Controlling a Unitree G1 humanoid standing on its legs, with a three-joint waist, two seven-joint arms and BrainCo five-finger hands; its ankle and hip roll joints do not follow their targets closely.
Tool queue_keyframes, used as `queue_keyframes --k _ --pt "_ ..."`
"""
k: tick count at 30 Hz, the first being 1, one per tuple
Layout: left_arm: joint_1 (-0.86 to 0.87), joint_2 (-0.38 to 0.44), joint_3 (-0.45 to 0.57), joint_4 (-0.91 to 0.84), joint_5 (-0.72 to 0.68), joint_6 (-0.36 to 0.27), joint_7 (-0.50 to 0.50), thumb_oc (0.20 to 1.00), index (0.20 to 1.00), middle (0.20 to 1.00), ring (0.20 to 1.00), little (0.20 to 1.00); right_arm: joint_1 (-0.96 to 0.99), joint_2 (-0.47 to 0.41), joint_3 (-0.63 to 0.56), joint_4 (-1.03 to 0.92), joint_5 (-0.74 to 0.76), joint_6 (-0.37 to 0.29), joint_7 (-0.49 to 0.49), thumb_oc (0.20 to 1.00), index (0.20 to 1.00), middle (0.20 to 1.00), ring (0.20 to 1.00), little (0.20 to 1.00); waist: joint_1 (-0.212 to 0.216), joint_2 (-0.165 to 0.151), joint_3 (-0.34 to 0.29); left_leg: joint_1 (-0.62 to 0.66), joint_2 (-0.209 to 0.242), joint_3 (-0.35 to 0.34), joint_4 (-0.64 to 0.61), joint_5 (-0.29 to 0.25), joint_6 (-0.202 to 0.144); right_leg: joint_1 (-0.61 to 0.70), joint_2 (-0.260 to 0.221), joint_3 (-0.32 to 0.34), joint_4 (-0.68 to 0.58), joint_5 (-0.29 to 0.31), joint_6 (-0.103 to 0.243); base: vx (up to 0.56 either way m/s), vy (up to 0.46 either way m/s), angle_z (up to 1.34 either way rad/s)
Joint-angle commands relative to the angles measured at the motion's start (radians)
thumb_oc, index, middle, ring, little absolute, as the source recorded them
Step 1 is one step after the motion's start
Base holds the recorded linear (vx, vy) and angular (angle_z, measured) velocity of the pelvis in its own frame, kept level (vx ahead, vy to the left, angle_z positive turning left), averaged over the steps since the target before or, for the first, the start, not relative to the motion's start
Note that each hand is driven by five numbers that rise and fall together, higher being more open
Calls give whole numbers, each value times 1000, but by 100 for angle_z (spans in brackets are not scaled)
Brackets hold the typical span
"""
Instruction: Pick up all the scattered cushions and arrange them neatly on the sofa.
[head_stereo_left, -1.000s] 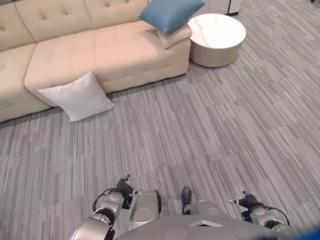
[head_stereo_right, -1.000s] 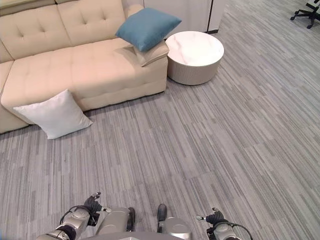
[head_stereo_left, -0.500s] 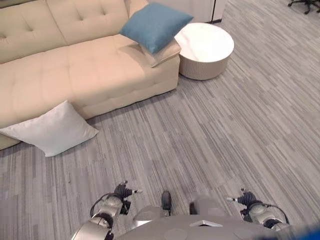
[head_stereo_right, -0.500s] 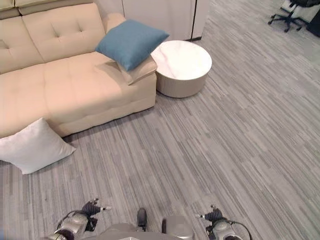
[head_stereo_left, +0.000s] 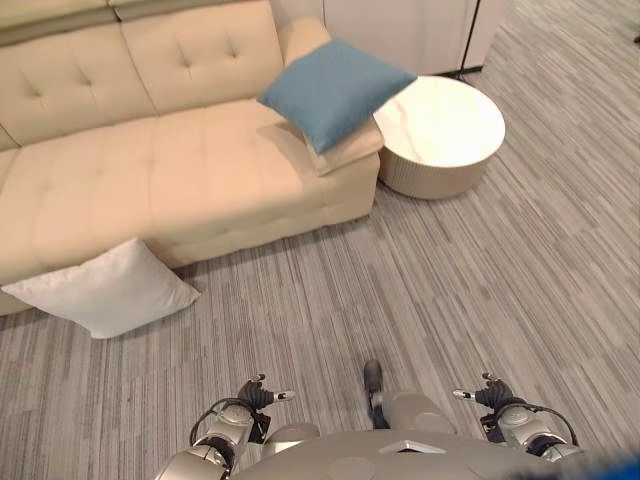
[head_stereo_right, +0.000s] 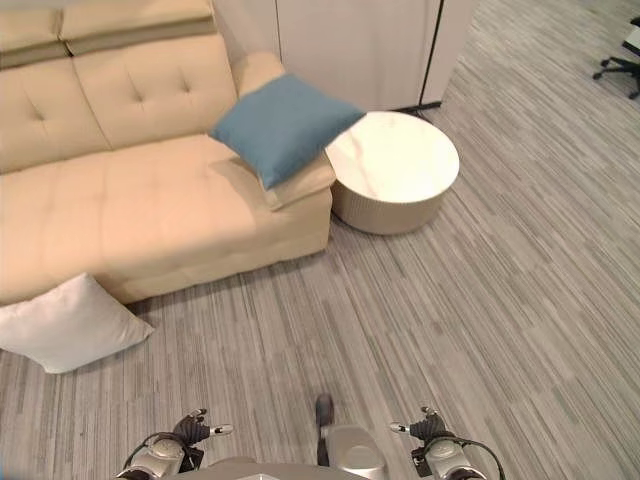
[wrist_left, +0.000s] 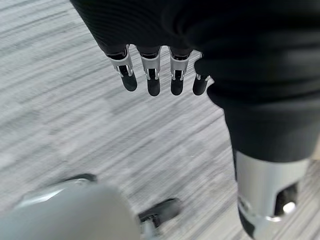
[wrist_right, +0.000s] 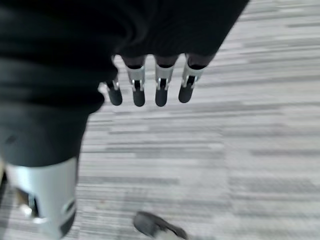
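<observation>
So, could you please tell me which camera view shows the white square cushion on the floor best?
The left eye view: the white square cushion lies whole on the grey carpet, against the beige sofa. The right eye view cuts its edge off. Both wrist views show carpet past each hand.

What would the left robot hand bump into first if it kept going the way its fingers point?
Probably just the grey floor. The left robot hand hangs empty with its fingers aimed down at bare carpet, nothing between, though depth is hard to judge.
</observation>
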Motion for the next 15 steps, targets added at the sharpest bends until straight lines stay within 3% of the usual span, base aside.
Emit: queue_keyframes --k 1,2,4,5,7,10,12,15 --pt "-24 31 -33 17 3 -6 -3 1000 1000 1000 1000 1000 17 -21 7 15 39 -6 -13 1000 1000 1000 1000 1000 -27 -23 38 -43 25 116 -334 78 67 67 -47 -7 38 -105 174 293 17 30" --pt "-25 32 -36 18 9 -6 -2 1000 1000 1000 1000 1000 18 -21 6 17 40 -8 -13 1000 1000 1000 1000 1000 -25 -17 33 -52 34 119 -403 92 67 75 -41 -8 36 -114 178 373 77 27" --pt "-25 30 -42 16 6 -7 1 1000 1000 1000 1000 1000 21 -26 2 18 47 -7 -20 1000 1000 1000 1000 1000 -17 9 37 -92 76 121 -570 225 40 120 -19 -8 35 -156 179 388 143 -3" --pt "-24 29 -43 16 3 -6 0 1000 1000 1000 1000 1000 22 -25 2 15 47 -5 -20 1000 1000 1000 1000 1000 -14 10 40 -102 80 125 -581 240 37 131 -18 -4 38 -166 179 313 157 11" --pt "-8 22 -30 26 3 -2 -3 1000 1000 1000 1000 1000 28 -16 2 12 38 -8 -13 1000 1000 1000 1000 1000 -8 16 20 -67 66 112 -624 231 49 145 -22 4 51 -180 190 356 234 -15" --pt "9 21 -21 36 16 -1 -6 1000 1000 1000 1000 1000 22 -6 11 -5 17 -10 -3 1000 1000 1000 1000 1000 12 18 1 -16 28 110 -645 204 79 123 -53 14 184 -188 223 270 239 -65" --pt "6 33 -20 32 20 3 -5 1000 1000 1000 1000 1000 14 -4 13 -15 13 -8 1 1000 1000 1000 1000 1000 8 25 14 16 25 110 -655 192 96 52 -61 10 337 -155 248 114 148 -50" --pt "-8 44 -27 22 27 -1 -2 1000 1000 1000 1000 1000 -1 -5 20 -34 10 -14 0 1000 1000 1000 1000 1000 -7 39 28 65 18 105 -673 169 108 -30 -64 -8 435 -109 269 134 95 15"
